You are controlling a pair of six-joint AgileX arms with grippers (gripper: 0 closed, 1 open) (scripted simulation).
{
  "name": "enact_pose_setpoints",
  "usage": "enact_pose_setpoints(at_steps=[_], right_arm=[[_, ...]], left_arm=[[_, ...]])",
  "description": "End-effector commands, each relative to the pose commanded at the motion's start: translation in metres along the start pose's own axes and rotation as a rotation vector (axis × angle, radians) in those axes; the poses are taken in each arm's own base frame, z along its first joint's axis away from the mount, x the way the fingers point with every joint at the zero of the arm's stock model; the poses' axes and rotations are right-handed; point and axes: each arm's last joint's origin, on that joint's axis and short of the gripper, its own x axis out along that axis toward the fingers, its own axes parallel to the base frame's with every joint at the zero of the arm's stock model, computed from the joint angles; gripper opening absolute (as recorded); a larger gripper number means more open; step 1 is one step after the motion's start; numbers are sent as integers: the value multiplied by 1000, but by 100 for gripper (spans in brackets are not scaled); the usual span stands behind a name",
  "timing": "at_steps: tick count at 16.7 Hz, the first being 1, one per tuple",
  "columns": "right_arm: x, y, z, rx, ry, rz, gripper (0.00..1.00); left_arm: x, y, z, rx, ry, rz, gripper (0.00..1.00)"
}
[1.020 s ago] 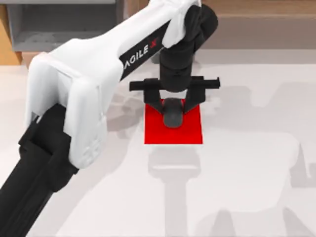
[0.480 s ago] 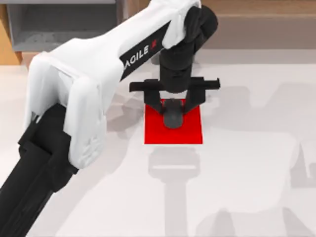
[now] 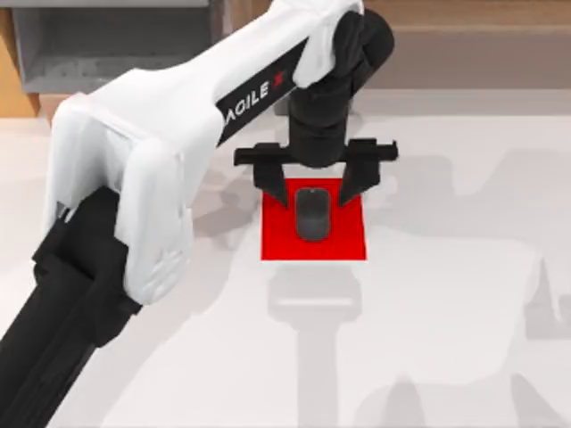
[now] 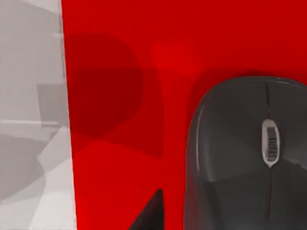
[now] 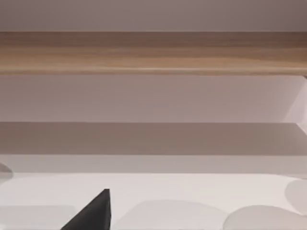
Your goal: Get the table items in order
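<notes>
A dark grey oval mouse (image 3: 312, 214) lies flat on the red square mat (image 3: 343, 241), near the middle of the white table (image 3: 446, 312). My left gripper (image 3: 314, 189) hangs right above the mouse's far end. It is open, with one finger on each side of the mouse and neither touching it. The left wrist view shows the mouse (image 4: 244, 153) close up on the mat (image 4: 120, 96), with one dark fingertip (image 4: 149, 215) beside it. A dark corner of my right gripper (image 5: 93, 213) shows in the right wrist view, low over the table.
Grey and wooden shelf units (image 3: 107, 45) stand along the table's back edge. In the right wrist view a wooden shelf board (image 5: 153, 52) runs across above the white table (image 5: 192, 201). My left arm's white body (image 3: 152, 169) covers the table's left part.
The left gripper's fingers have spread apart and let go of the mouse. The mouse now rests on the mat, slightly nearer the front than before.
</notes>
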Motion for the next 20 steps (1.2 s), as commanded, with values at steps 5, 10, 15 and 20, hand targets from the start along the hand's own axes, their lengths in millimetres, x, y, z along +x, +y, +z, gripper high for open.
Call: enact_pose_setpoints(at_steps=[5, 10, 15, 20], right_arm=[[0, 0, 0, 0, 0, 0, 100], [0, 0, 0, 0, 0, 0, 100], [0, 0, 0, 0, 0, 0, 100], [0, 0, 0, 0, 0, 0, 100]], left_arm=[[0, 0, 0, 0, 0, 0, 100], [0, 1, 1, -2, 0, 0, 100], [-25, 12, -8, 73, 17, -10, 100], [-91, 63, -39, 256, 30, -45, 100]])
